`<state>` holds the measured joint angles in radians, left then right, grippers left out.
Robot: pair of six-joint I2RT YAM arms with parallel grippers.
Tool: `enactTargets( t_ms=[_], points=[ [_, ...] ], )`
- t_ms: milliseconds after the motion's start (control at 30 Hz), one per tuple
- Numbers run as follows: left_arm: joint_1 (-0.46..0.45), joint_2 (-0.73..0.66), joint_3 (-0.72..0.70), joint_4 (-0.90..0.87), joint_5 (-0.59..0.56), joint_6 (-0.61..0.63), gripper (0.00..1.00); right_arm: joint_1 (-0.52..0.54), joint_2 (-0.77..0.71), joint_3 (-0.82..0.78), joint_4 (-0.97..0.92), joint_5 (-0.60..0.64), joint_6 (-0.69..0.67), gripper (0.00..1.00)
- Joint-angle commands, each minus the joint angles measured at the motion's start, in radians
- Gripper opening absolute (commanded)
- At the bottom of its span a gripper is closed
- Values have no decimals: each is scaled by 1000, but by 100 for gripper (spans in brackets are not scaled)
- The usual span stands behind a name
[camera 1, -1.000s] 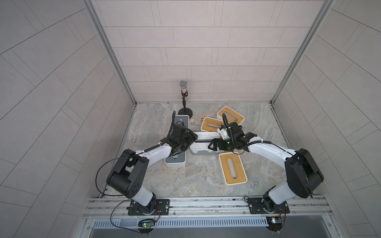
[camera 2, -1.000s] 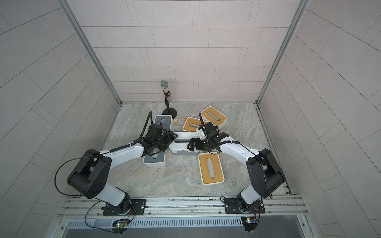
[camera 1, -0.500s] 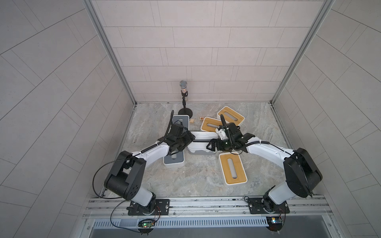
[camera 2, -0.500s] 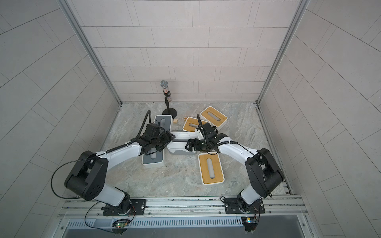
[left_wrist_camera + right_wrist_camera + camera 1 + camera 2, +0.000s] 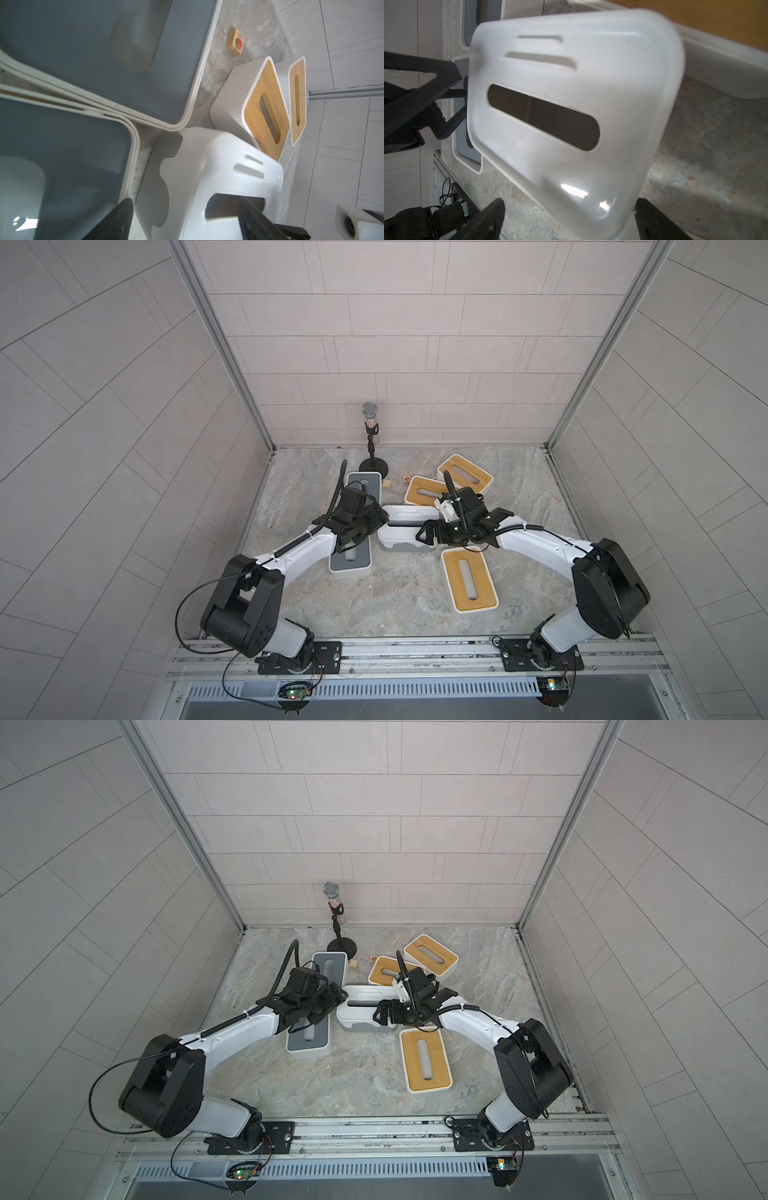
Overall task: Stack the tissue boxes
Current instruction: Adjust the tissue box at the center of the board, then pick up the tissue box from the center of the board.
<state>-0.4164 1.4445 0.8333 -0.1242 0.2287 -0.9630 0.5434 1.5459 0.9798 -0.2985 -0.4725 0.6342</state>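
Observation:
A white tissue box with a grey base (image 5: 405,536) (image 5: 623,83) lies mid-floor. My left gripper (image 5: 384,523) (image 5: 185,200) is open at its left end, one finger down in the lid slot and the other outside the end wall, a gap showing. At the opposite end my right gripper (image 5: 420,532) (image 5: 569,200) stands wide open, straddling the box. Two grey-lidded boxes (image 5: 365,485) (image 5: 351,562) lie to the left. Three bamboo-lidded boxes (image 5: 424,491) (image 5: 465,475) (image 5: 469,578) lie to the right.
A microphone on a round-based stand (image 5: 372,435) is by the back wall. Two small wooden cubes (image 5: 387,483) (image 5: 406,478) sit between the far grey box and the bamboo boxes. Walls close in the left, right and back sides.
Both grippers and the white box between them have shifted a little to the left. The right gripper stays wide open.

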Motion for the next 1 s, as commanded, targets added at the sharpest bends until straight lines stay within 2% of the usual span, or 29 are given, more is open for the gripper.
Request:
enactTargets(
  t_ms=[0,233,567,800,967],
  points=[
    [9,-46,44,-70,-52,48,85,5,-26,21,-2,-2,7,99],
    [10,-91,69,-132,-94,89,85,7,-28,21,43,-44,28,99],
    [10,-100,176,-267,-166,202,87,-9,-89,0,-21,3,-17,99],
    [8,4,345,-405,-227,346,87,-31,-189,-6,-85,47,-59,99],
    [7,115,433,-446,-279,398,87,-33,-244,-20,-68,40,-76,99]
  ],
)
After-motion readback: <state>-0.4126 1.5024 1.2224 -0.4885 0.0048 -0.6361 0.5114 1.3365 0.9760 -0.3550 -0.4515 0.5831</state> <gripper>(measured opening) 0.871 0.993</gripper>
